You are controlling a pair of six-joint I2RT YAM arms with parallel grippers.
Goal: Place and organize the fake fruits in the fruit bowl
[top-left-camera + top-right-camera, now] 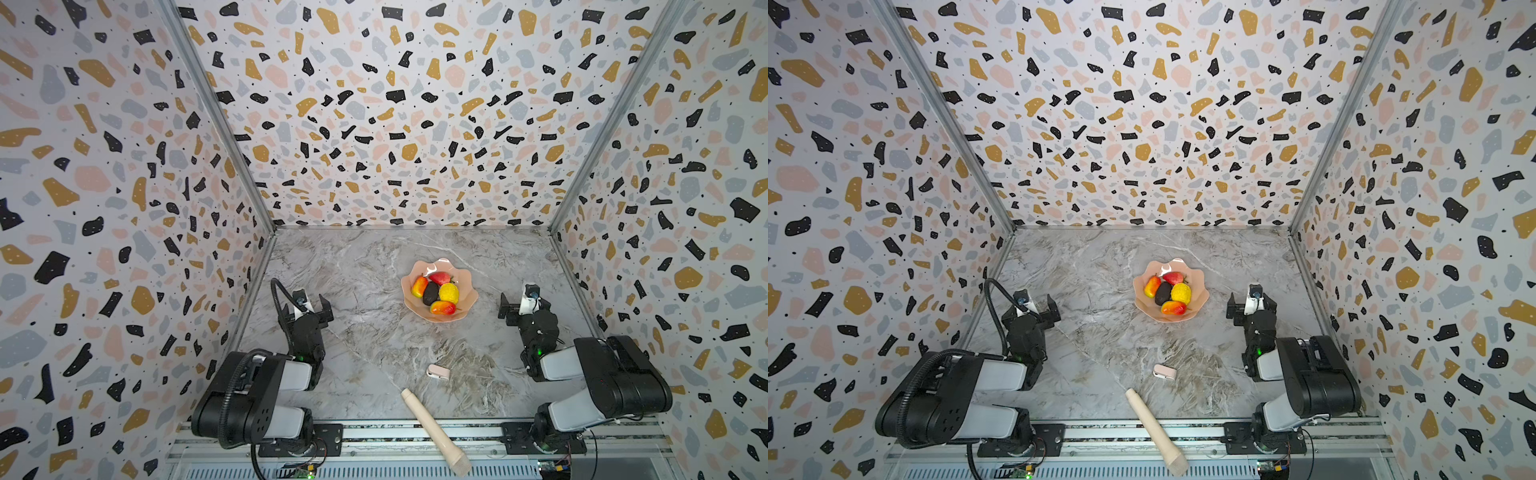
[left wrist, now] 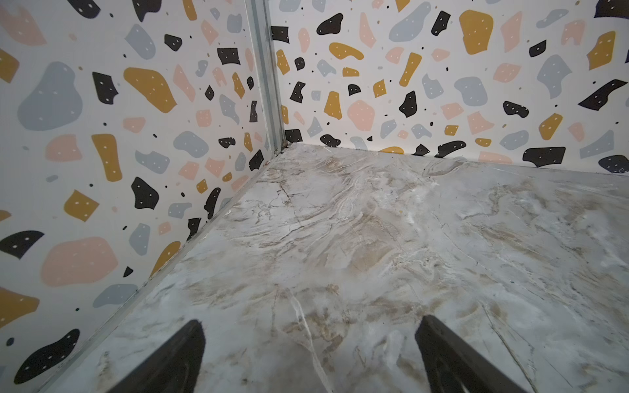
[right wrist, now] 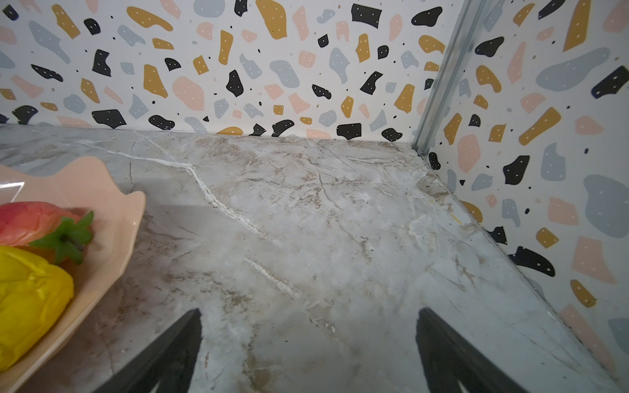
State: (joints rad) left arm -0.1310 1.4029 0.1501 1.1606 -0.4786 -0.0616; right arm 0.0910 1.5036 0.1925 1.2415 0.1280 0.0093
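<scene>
Surface: grey-brown marbled worktop (image 1: pixel 374 340), walled on three sides.
Receptacle: shallow glossy peach-pink fruit bowl (image 1: pixel 468 286) with wavy scalloped rim, standing mid-worktop, nearer the right arm.
Contents: five fake fruits inside, clustered and touching. Red strawberry with green top (image 1: pixel 439 277) at the far side, yellow lumpy fruit (image 1: pixel 449 293) just beside it, black oval fruit (image 1: pixel 431 294) in the middle, red-orange-yellow oval fruit (image 1: pixel 419 286) at the left, second red-orange-yellow oval (image 1: pixel 443 308) at the near side.
Left arm: left end effector (image 2: pixel 310 320) spread wide, empty, over bare worktop, well apart from the bowl.
Right arm: right end effector (image 3: pixel 308 313) spread wide, empty, near the bowl's rim, not touching.
Status: judged complete or nearly so; no fruit seen outside the bowl.
Handling: judged light, hard-skinned, glossy, slippery, prone to rolling. Best taken across the short axis at mid-body, the strawberry below its leaves. Bowl probably rigid, breakable, apt to slide if nudged.
Off-task: small pale pink clip-like piece (image 1: pixel 438 372) and long beige wooden rod (image 1: pixel 434 430) on the near worktop.
</scene>
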